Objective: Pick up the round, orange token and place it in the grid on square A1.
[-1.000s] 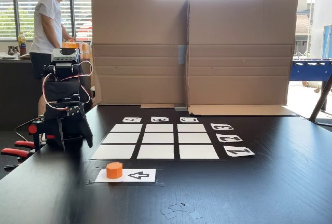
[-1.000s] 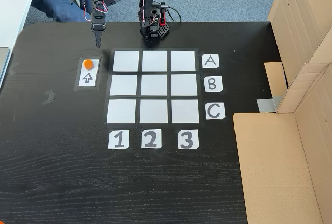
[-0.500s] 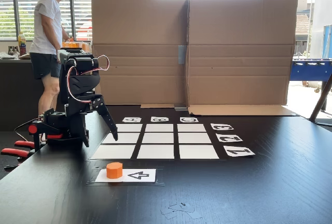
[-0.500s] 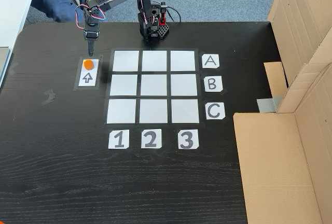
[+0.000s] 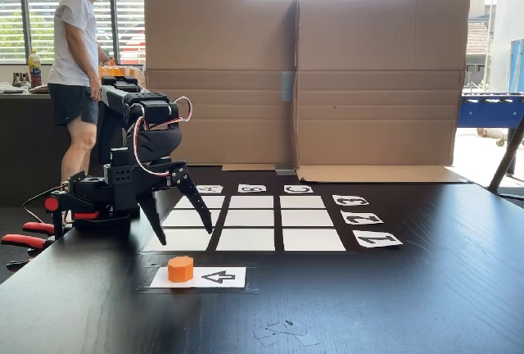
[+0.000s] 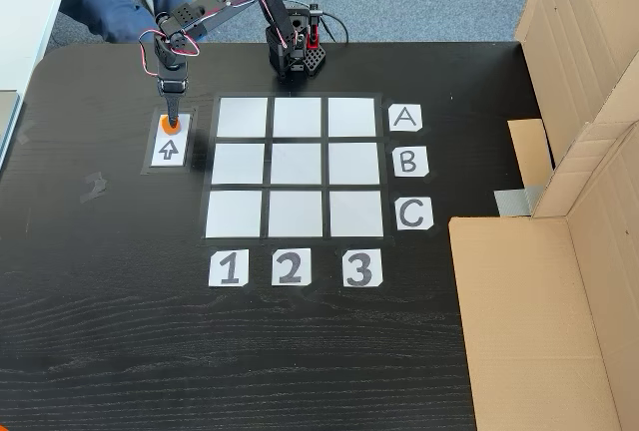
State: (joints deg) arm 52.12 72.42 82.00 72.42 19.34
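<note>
Low fixed view
- Gripper: the gripper (image 5: 182,236) hangs above the bench (image 5: 426,297), fingers spread apart and pointing down, nothing between them.
- Token: the token (image 5: 180,269) sits on the white arrow card (image 5: 214,277), below the fingertips and apart from them.
- Grid: the grid (image 5: 250,223) lies beyond the card, all its white cells bare.
- Background: a person (image 5: 75,51) stands behind the bench by the window; a cardboard screen (image 5: 303,75) stands at the far edge.

High fixed view
- Gripper: the gripper (image 6: 173,120) sits right over the token from this angle; height above it cannot be read here.
- Token: the token (image 6: 171,124) shows as an orange rim around the fingertips, at the far end of the arrow card (image 6: 169,147).
- Square A1: square A1 (image 6: 243,117), the corner cell in line with the "A" label (image 6: 404,118) and the "1" label (image 6: 228,267), is bare and lies just beside the arrow card.

Progress
- Done: the gripper is lined up over the token, by my reading.
- Left: descent, closing on the token, lift, carry to square A1, release. The token is not yet grasped.
</note>
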